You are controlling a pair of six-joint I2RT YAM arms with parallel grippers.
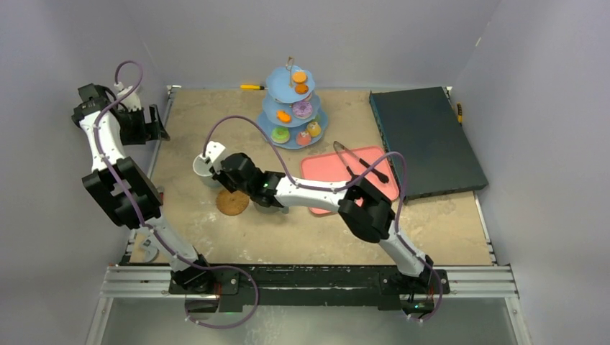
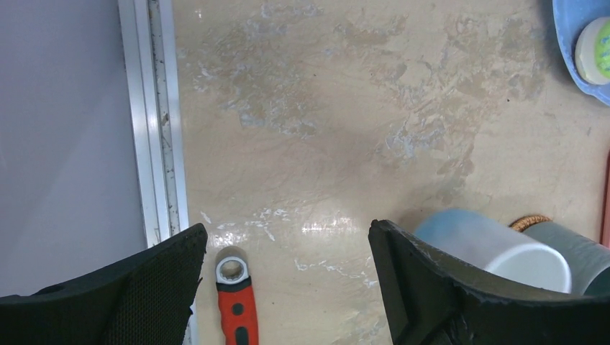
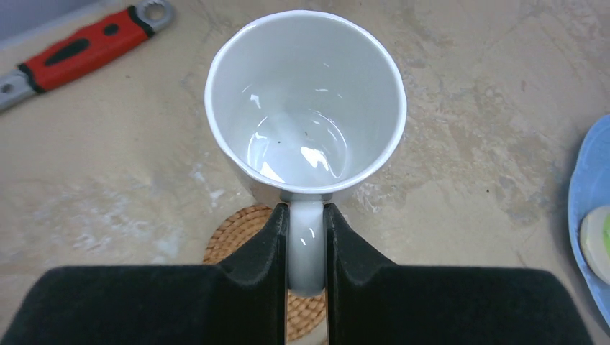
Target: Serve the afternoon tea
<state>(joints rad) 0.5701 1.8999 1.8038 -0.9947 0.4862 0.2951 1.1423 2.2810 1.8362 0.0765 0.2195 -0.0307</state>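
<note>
A white mug (image 3: 306, 100) is held up off the table and empty, and my right gripper (image 3: 306, 215) is shut on its handle; from above the mug (image 1: 204, 167) is left of centre, with the right gripper (image 1: 216, 164) beside it. One woven coaster (image 1: 232, 203) lies bare just near of the mug and shows under my fingers (image 3: 237, 237). The grey-green mug (image 2: 575, 251) stands to the right of the white mug (image 2: 496, 248), a coaster edge (image 2: 532, 221) between them. The blue three-tier stand (image 1: 293, 108) holds several doughnuts and cupcakes. My left gripper (image 2: 288, 233) hangs open and empty at the far left (image 1: 155, 126).
A red-handled wrench (image 2: 236, 302) lies on the table by the left rail (image 2: 155, 122). The pink tray (image 1: 324, 172) with black tongs (image 1: 360, 164) sits right of centre. A dark flat box (image 1: 424, 140) fills the back right.
</note>
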